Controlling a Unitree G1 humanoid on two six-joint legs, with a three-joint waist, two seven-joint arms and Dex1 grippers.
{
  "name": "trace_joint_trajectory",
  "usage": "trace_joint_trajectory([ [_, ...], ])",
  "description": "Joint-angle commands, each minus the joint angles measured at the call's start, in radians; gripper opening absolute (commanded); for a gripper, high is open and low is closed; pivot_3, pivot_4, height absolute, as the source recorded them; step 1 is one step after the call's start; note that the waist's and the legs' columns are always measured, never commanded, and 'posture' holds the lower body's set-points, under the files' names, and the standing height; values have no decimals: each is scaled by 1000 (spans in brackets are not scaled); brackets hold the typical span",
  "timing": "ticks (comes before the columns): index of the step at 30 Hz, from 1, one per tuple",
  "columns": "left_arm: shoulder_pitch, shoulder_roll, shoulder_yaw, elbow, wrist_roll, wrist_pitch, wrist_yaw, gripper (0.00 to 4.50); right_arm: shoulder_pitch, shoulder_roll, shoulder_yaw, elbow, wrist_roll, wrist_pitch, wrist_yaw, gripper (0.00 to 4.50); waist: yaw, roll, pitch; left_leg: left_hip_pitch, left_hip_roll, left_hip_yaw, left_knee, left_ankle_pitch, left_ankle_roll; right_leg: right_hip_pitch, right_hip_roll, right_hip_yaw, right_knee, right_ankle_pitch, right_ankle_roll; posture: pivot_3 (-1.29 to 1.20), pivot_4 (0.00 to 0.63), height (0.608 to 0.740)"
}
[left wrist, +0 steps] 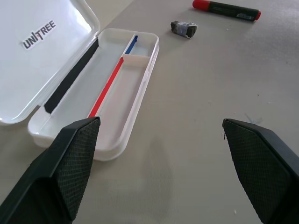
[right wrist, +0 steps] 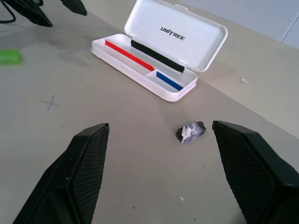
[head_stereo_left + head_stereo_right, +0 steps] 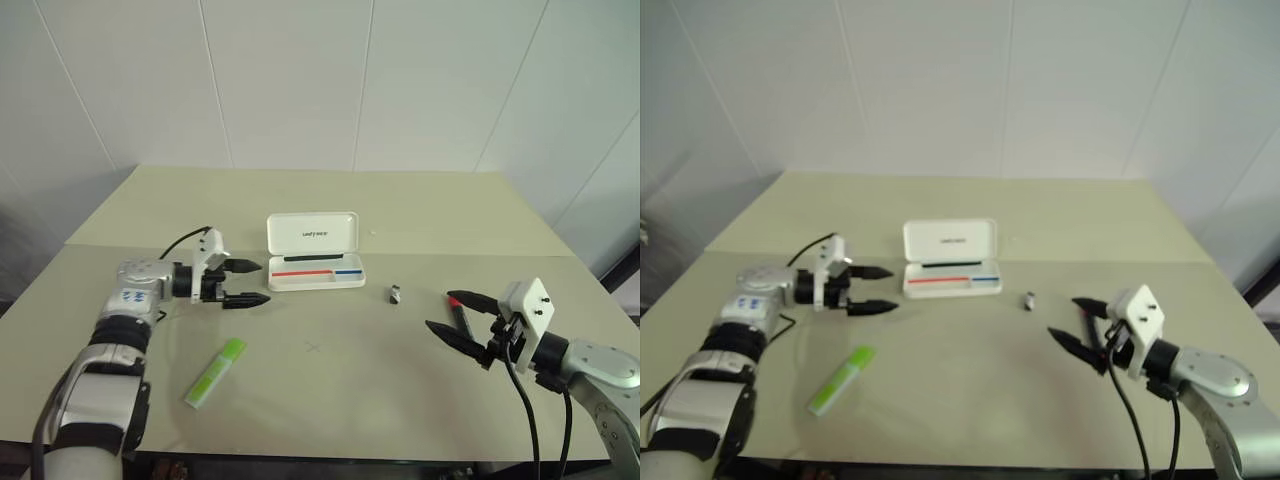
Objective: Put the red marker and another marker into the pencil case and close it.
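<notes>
With the pencil case (image 3: 314,252) lying open to receive them, we hold both the left gripper (image 3: 248,283) and right gripper (image 3: 458,318) wide-fingered and empty, red marker (image 1: 226,8) and lime-green highlighter (image 3: 215,372) untouched.

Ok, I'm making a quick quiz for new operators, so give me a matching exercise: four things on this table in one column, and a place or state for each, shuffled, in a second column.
Things:
1. pencil case
2. green highlighter
3. red marker
4. small dark grey object

Places or states:
A. lies on the table just right of the case
B. lid open, tray holds no marker
C. lies near the right end effector
D. lies near the table's front edge, below the left end effector

Pairs: 1-B, 2-D, 3-C, 4-A
</notes>
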Motion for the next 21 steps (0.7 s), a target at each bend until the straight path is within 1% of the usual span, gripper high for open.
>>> trace_joint_trajectory([
  [1, -75, -30, -10, 87, 46, -65, 13, 4462, 17, 10, -22, -54, 8, -19, -21, 4500, -1, 0, 0, 0, 0, 0, 0, 0, 0, 0, 0, 0, 0, 0, 0, 0, 150, 740],
  [4, -120, -70, -16, 148, 81, -93, 31, 4462, 47, 14, -36, -77, 14, -21, -28, 4500, -4, 0, 0, 0, 0, 0, 0, 0, 0, 0, 0, 0, 0, 0, 1, 0, 150, 740],
  [8, -149, -98, -20, 200, 123, -107, 76, 4462, 66, 16, -41, -99, 19, -22, -37, 4500, -5, 0, 0, 0, 0, 0, 1, 0, 0, 0, 0, 0, 0, 0, 1, 0, 150, 740],
  [11, -165, -120, -33, 224, 158, -112, 113, 4462, 76, 9, -56, -109, 36, -38, -14, 4500, -2, 0, 0, 0, 0, 0, 2, 0, 0, 0, 0, 0, 1, 0, 1, 0, 150, 740],
  [21, -171, -142, -43, 260, 236, -108, 195, 4462, 104, -30, -111, -101, 66, -46, 44, 4500, -2, -1, 0, -1, 0, 0, 2, 0, 1, 0, 0, 0, 2, 0, 2, 0, 150, 740],
])
